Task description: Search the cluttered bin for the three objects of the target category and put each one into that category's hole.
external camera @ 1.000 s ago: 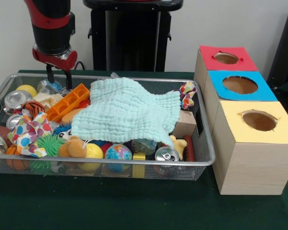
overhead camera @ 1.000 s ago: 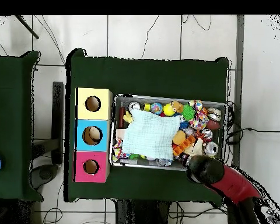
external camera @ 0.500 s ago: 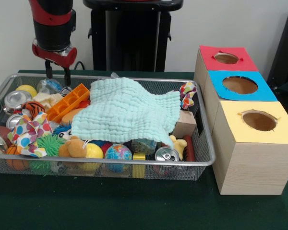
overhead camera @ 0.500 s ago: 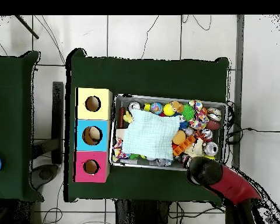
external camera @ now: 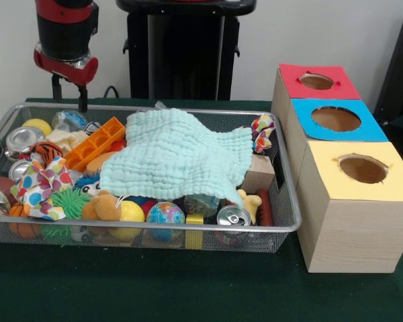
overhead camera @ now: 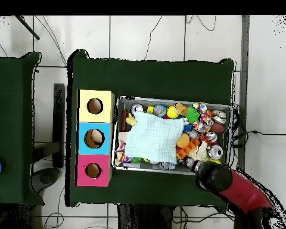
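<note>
1. The fingers (external camera: 82, 98) of the gripper (external camera: 68, 92) are apart and hold nothing.
2. The gripper hangs above the far left corner of the wire bin (external camera: 188, 230).
3. A light green cloth (external camera: 174, 157) covers the middle of the toys.
4. Three boxes sit beside the bin: red box (external camera: 316, 81), blue box (external camera: 336, 119), yellow box (external camera: 359, 171).
</note>
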{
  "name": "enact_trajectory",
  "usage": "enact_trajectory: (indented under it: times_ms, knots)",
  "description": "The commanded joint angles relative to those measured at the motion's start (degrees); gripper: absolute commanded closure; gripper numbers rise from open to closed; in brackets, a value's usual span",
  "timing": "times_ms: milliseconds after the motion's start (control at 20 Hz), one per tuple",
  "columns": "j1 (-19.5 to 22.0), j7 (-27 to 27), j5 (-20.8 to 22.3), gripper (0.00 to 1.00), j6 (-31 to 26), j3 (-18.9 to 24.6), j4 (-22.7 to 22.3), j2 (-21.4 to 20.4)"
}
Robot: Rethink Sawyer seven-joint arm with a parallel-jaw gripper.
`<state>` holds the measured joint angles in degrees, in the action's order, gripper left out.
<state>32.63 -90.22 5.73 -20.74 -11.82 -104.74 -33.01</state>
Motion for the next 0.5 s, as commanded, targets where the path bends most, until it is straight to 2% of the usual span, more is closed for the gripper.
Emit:
enact_trajectory:
  times_ms: [50, 500]
  knots:
    - [1.3, -7.6, 0.5, 0.00, 4.1, 3.1, 2.6, 2.8]
    - [2.5, -8.6, -0.3, 0.00, 8.6, 5.3, 2.0, 5.5]
